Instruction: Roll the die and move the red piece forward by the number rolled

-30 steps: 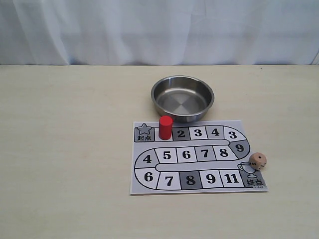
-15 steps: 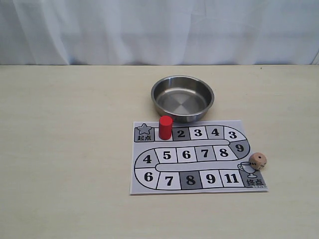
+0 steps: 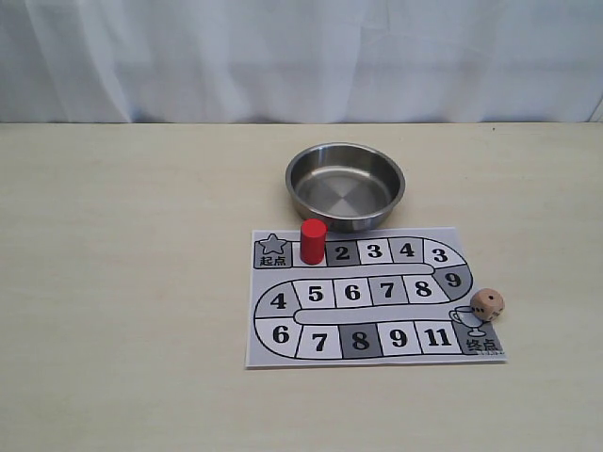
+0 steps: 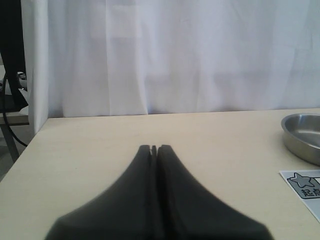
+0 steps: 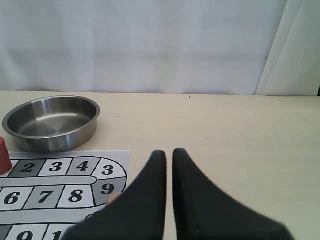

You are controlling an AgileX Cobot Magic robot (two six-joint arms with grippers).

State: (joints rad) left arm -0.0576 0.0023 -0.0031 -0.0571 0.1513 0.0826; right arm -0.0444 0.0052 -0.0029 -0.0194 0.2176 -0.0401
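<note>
The red piece (image 3: pixel 313 241) stands upright on the first square after the star on the printed board (image 3: pixel 262 356), just left of square 2. The die (image 3: pixel 487 303) rests at the board's right edge, beside the trophy picture. Neither gripper shows in the exterior view. In the left wrist view my left gripper (image 4: pixel 153 148) is shut with nothing in it, over bare table left of the board (image 4: pixel 306 186). In the right wrist view my right gripper (image 5: pixel 169 152) has its fingers almost together and holds nothing. A sliver of the die (image 5: pixel 112 198) peeks from behind one finger, and the red piece (image 5: pixel 3 155) sits at the frame edge.
A steel bowl (image 3: pixel 345 185) sits empty just behind the board; it also shows as the bowl (image 5: pixel 50 122) in the right wrist view and the bowl (image 4: pixel 303 138) in the left. A white curtain closes off the table's far edge.
</note>
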